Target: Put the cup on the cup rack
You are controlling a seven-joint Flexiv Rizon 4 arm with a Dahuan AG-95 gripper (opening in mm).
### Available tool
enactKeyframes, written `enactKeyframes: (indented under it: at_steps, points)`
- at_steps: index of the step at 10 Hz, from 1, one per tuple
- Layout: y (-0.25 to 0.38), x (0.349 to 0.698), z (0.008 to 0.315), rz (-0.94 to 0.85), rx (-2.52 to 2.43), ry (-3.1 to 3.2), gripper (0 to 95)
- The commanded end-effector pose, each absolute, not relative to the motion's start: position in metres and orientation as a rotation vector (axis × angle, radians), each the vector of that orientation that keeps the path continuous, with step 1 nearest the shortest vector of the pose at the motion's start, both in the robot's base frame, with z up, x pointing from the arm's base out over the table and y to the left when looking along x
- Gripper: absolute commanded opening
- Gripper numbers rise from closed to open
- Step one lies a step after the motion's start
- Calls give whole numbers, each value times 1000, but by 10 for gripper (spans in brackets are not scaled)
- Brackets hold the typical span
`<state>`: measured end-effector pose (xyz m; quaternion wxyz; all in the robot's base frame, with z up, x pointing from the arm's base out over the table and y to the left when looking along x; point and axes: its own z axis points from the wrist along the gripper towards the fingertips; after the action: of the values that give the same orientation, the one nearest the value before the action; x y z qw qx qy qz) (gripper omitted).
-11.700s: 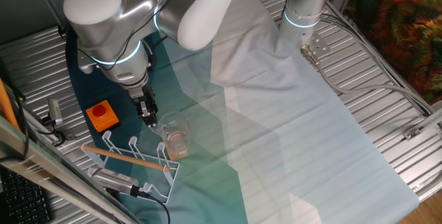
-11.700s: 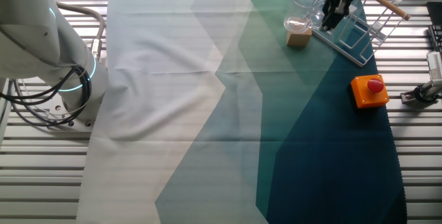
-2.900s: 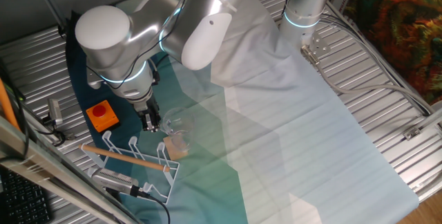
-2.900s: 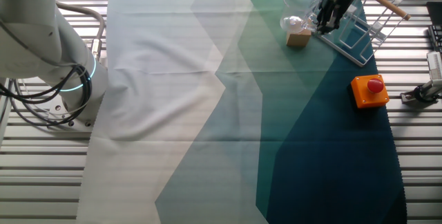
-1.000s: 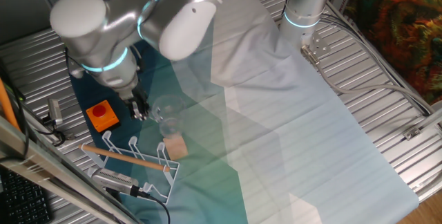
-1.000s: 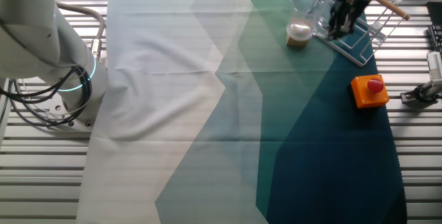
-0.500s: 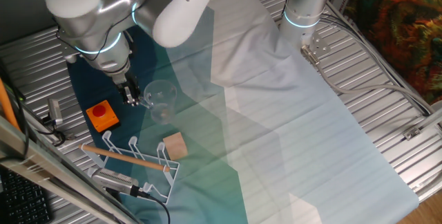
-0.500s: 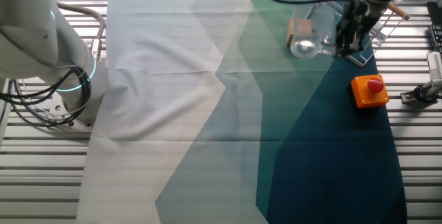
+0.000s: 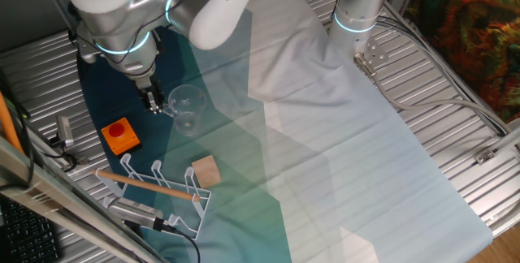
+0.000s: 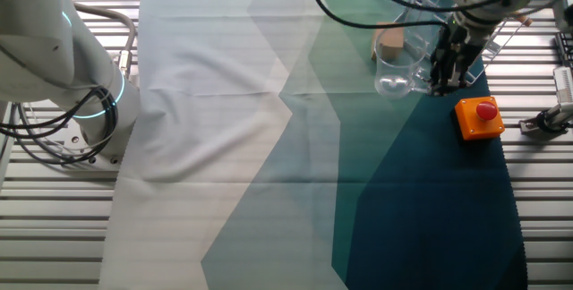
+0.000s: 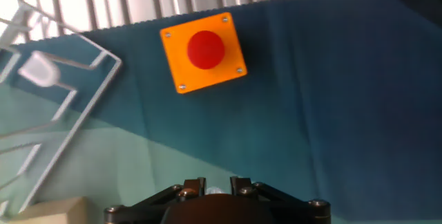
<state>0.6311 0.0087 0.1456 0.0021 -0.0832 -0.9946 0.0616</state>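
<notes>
My gripper (image 9: 153, 103) is shut on the handle of the clear cup (image 9: 185, 109) and holds it in the air above the dark teal cloth, near the orange box. The cup also shows in the other fixed view (image 10: 394, 62), with my gripper (image 10: 444, 73) at its right side. The white wire cup rack (image 9: 154, 183) with its wooden rod stands near the table's left front edge, apart from the cup; it also shows in the other fixed view (image 10: 488, 30). In the hand view my gripper (image 11: 217, 184) sits at the bottom edge and part of the rack (image 11: 62, 106) is at left.
An orange box with a red button (image 9: 120, 135) sits on the cloth beside the rack, also in the hand view (image 11: 204, 51). A tan wooden block (image 9: 205, 170) lies beside the rack. A second robot base (image 9: 357, 19) stands at the back. Metal slatted table surrounds the cloth.
My gripper has lifted the cup off the wooden block and carried it away from the rack, towards the orange box side.
</notes>
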Motion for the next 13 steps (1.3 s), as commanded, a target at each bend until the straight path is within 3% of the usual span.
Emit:
enactKeyframes:
  at_steps: [1, 7, 13]
  points:
    - [7, 630, 146, 250, -293, -3161, 0]
    - [-13, 608, 125, 295, -237, -3187, 0]
    - [-16, 604, 122, 463, -124, -3194, 0]
